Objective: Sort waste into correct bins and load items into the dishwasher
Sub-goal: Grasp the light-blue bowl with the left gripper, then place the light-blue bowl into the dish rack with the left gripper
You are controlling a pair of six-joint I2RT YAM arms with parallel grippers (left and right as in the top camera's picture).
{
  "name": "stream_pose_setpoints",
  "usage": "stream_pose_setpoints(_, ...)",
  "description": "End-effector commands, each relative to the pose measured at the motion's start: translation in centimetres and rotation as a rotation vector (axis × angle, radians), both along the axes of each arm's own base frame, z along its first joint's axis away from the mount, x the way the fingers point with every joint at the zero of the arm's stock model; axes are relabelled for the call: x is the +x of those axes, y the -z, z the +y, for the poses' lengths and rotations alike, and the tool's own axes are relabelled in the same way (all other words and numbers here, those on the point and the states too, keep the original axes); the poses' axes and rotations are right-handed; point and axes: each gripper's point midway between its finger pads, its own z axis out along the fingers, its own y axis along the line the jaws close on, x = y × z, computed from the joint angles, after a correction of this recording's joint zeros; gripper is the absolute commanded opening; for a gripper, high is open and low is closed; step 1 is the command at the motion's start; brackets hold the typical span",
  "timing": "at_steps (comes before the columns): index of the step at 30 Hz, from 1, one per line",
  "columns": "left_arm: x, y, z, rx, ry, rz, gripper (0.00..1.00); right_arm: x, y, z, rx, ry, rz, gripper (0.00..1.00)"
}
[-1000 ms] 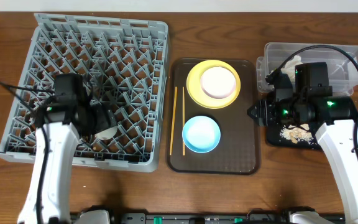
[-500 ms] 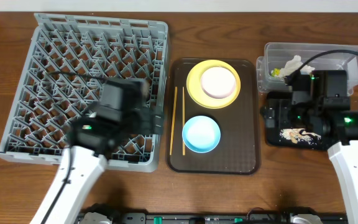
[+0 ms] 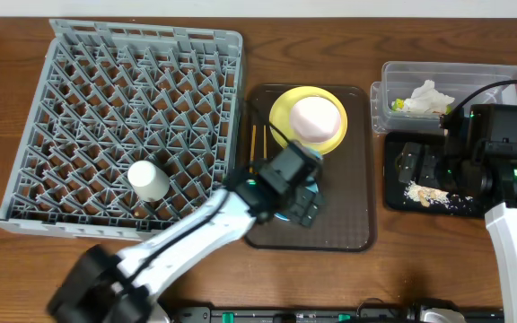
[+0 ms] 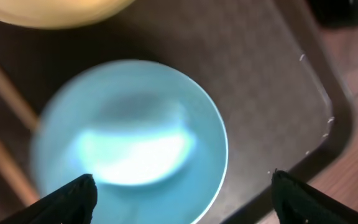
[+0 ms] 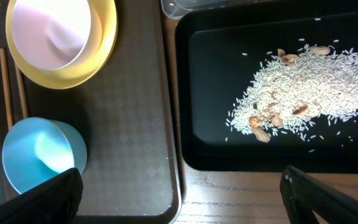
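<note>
While both arms hang over the table point(image 3: 402, 269), its surface shows as dark reddish-brown wood with a long plain grain. A thin strip of pale wall point(image 3: 330, 7) runs along its far edge. No more of the room can be seen.

On the left of the table stands the grey dish rack point(image 3: 124, 126). The small white cup point(image 3: 148, 179) sits among the pegs near the rack's front edge. Just right of the rack lies the brown serving tray point(image 3: 355, 179), its floor finely textured. The chopsticks point(image 3: 255, 148) lie lengthwise along the tray's left side. At its far end is the yellow-green plate point(image 3: 279, 115), with the white bowl point(image 3: 317, 118) resting on it.

The light blue bowl point(image 4: 135, 143) sits at the near end of the serving tray, directly under the left gripper point(image 4: 184, 186). That gripper's fingers point(image 4: 73, 196) are spread wide to either side of the bowl's right rim and grasp nothing. They do not touch the rim.

At the far right stands the clear tub point(image 3: 496, 76), with the crumpled paper wrapper point(image 3: 429, 95) inside it. Just in front of the tub is the black tray point(image 5: 216, 137), which holds the heap of white rice mixed with brown bits and a few stray grains around it. The right gripper point(image 5: 180, 186) hovers near the black tray's left edge, its fingers point(image 5: 328, 199) released wide and empty.
</note>
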Motion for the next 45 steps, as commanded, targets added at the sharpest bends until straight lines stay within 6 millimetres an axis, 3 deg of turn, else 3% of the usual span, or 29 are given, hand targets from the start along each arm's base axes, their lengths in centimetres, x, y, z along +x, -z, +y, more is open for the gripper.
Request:
stream_pose_setpoints(1, -0.3, 2.3, -1.1, 0.052, 0.035, 0.020, 0.85, 0.2, -0.8, -0.4, -0.007, 0.020, -0.024, 0.99)
stream_pose_setpoints(3, -0.8, 4.0, -1.1, 0.086, 0.045, 0.049, 0.80, 0.2, -0.8, -0.4, -0.006, 0.021, -0.023, 0.99)
stream_pose_setpoints(6, -1.2, 5.8, -0.9, 0.123, 0.051, 0.082, 0.64, 0.2, -0.8, -0.4, -0.006, 0.021, -0.022, 0.99)
stream_pose_setpoints(10, -1.3, 6.1, -0.9, 0.127, 0.053, 0.090, 0.34, 0.1, -0.8, -0.4, -0.007, 0.021, -0.020, 0.99)
stream_pose_setpoints(12, -1.2, 5.7, -1.0, 0.120, 0.052, 0.083, 0.27, 0.1, -0.8, -0.4, -0.007, 0.021, -0.020, 0.99)
stream_pose_setpoints(15, -1.0, 4.2, -1.5, 0.083, 0.055, 0.060, 0.17, 0.1, -0.8, -0.4, -0.008, 0.021, -0.020, 0.99)
stream_pose_setpoints(16, -0.9, 3.1, -1.8, 0.058, 0.056, 0.043, 0.10, 0.1, -0.8, -0.5, -0.010, 0.022, -0.020, 0.99)
stream_pose_setpoints(18, -0.7, 1.2, -2.2, 0.016, 0.059, 0.015, 0.06, 0.1, -0.8, -0.5, -0.014, 0.024, -0.019, 0.99)
stream_pose_setpoints(23, 0.1, -5.1, -2.2, -0.116, 0.046, -0.093, 0.06, 0.1, -0.8, -0.5, -0.014, 0.024, -0.019, 0.99)
stream_pose_setpoints(26, 1.5, -8.5, -0.6, -0.179, -0.008, -0.158, 0.06, 0.1, -0.8, -0.5, -0.013, 0.024, -0.019, 0.99)
stream_pose_setpoints(31, 4.6, -12.9, 3.8, -0.302, -0.129, -0.207, 0.06, 0.1, -0.8, -0.5, -0.014, 0.024, -0.019, 0.99)
stream_pose_setpoints(42, 9.5, -17.8, 13.6, -0.806, -0.194, -0.038, 0.06, 0.0, -0.7, -0.5, -0.013, 0.024, -0.014, 0.99)
stream_pose_setpoints(45, 10.7, -18.2, 16.4, -0.923, -0.192, -0.017, 0.06, 0.0, -0.7, -0.5, -0.013, 0.024, -0.014, 0.99)
